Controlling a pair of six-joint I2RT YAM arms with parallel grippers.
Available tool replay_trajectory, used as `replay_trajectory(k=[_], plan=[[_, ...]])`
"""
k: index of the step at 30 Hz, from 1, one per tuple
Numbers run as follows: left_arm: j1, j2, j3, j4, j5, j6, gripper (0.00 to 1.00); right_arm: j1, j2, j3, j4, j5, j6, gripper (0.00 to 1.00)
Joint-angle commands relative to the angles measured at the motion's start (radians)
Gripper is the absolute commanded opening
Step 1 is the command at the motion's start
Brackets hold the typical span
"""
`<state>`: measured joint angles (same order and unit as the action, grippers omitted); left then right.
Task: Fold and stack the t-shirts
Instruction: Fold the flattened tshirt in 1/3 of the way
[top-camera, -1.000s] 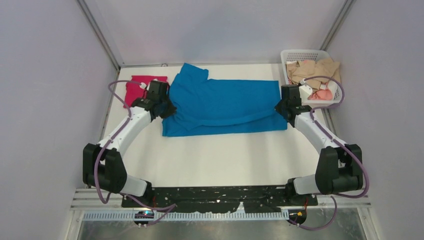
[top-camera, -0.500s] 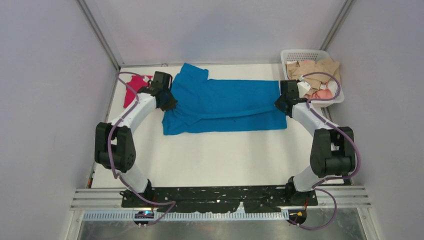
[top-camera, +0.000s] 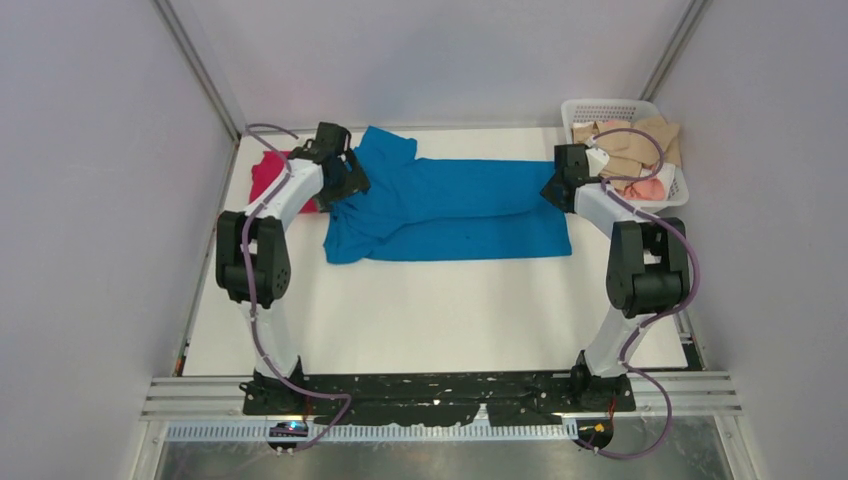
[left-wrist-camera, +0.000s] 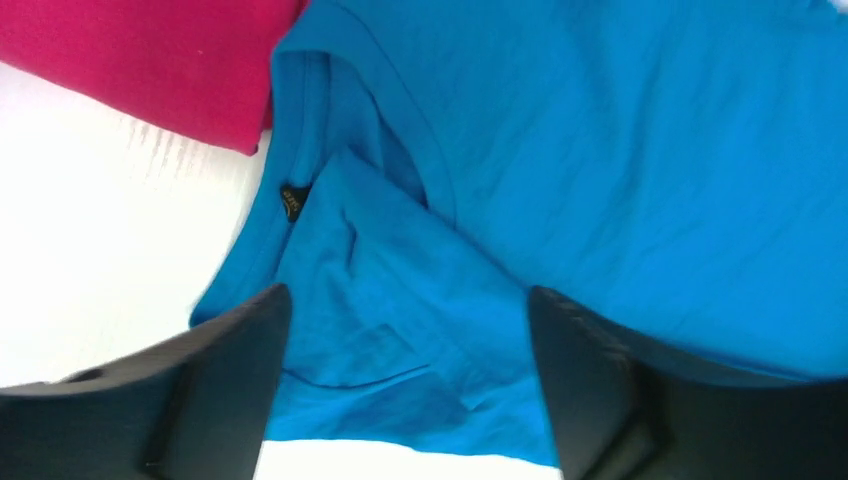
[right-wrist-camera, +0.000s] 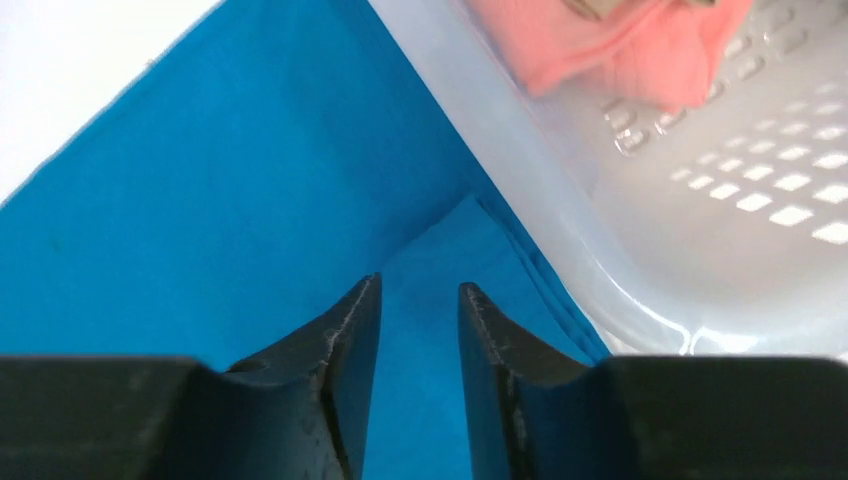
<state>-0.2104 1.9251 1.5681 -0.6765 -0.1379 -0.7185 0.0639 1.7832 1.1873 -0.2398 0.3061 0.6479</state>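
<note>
The blue t-shirt lies folded lengthwise across the far half of the table, collar end to the left. The magenta-red t-shirt sits folded at the far left, partly under my left arm; its edge shows in the left wrist view. My left gripper hovers over the blue collar and sleeve, open wide, holding nothing. My right gripper is at the shirt's right end beside the basket. It stands open by a narrow gap, and the blue cloth lies flat below it.
A white plastic basket with beige and pink garments stands at the far right corner, its wall close to my right fingers. Grey walls enclose the table on three sides.
Both arms carried the blue shirt's near edge toward the far side, folding it narrower. Both grippers then went from shut to open and let go of the cloth.
</note>
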Motion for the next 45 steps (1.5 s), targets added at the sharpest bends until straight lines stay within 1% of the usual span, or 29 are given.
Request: replay_trajectory(k=[1, 2, 3, 4, 5, 6, 8, 9, 12, 15, 17, 22, 26, 28, 31, 34, 38, 40, 45], plan=[[0.038, 0.018, 0.187, -0.112, -0.045, 0.005, 0.99, 0.004, -0.012, 0.123, 0.007, 0.044, -0.048, 0.52], [0.039, 0.013, 0.223, -0.132, -0.045, 0.014, 0.99, 0.007, -0.024, 0.124, 0.011, 0.047, -0.070, 0.66], [0.037, -0.003, 0.240, -0.139, -0.047, 0.018, 1.00, 0.016, -0.050, 0.120, 0.005, 0.055, -0.076, 0.72], [0.036, -0.037, 0.230, -0.133, -0.046, 0.020, 1.00, 0.029, -0.064, 0.118, -0.004, 0.083, -0.085, 0.86], [0.034, -0.067, 0.202, -0.116, -0.037, 0.019, 1.00, 0.035, -0.094, 0.102, -0.004, 0.093, -0.095, 0.91], [0.031, -0.102, 0.156, -0.092, -0.016, 0.019, 1.00, 0.045, -0.107, 0.092, -0.006, 0.099, -0.113, 1.00], [0.018, -0.166, 0.045, -0.031, 0.024, 0.026, 1.00, 0.053, -0.148, 0.051, -0.008, 0.067, -0.124, 0.96], [0.010, -0.195, -0.011, -0.011, 0.040, 0.027, 0.99, 0.054, -0.170, 0.012, -0.008, 0.046, -0.124, 0.95], [-0.016, -0.248, -0.159, 0.036, 0.099, 0.033, 1.00, 0.067, -0.203, -0.081, 0.023, -0.082, -0.123, 0.95], [-0.033, -0.257, -0.271, 0.100, 0.151, 0.039, 1.00, 0.079, -0.201, -0.148, 0.025, -0.166, -0.125, 0.95], [-0.034, -0.237, -0.322, 0.129, 0.190, 0.048, 1.00, 0.083, -0.186, -0.170, 0.022, -0.177, -0.122, 0.95], [-0.029, -0.168, -0.337, 0.138, 0.179, 0.057, 1.00, 0.083, -0.116, -0.182, 0.013, -0.169, -0.142, 0.95], [-0.017, -0.125, -0.340, 0.129, 0.170, 0.075, 0.99, 0.079, -0.069, -0.169, -0.020, -0.131, -0.137, 0.95], [-0.001, -0.104, -0.354, 0.116, 0.164, 0.072, 1.00, 0.069, -0.066, -0.179, -0.034, -0.106, -0.127, 0.95], [0.030, -0.099, -0.410, 0.135, 0.210, 0.068, 1.00, 0.047, -0.080, -0.211, -0.030, -0.107, -0.110, 0.95], [0.050, -0.131, -0.468, 0.157, 0.270, 0.062, 1.00, 0.037, -0.102, -0.239, -0.042, -0.136, -0.110, 0.95], [0.051, -0.185, -0.505, 0.123, 0.268, 0.078, 1.00, 0.030, -0.131, -0.293, -0.044, -0.251, -0.117, 0.95], [0.051, -0.222, -0.538, 0.118, 0.262, 0.077, 1.00, 0.024, -0.153, -0.335, -0.037, -0.280, -0.112, 0.95], [0.051, -0.306, -0.627, 0.101, 0.260, 0.078, 1.00, -0.012, -0.256, -0.441, -0.060, -0.291, -0.106, 0.96]])
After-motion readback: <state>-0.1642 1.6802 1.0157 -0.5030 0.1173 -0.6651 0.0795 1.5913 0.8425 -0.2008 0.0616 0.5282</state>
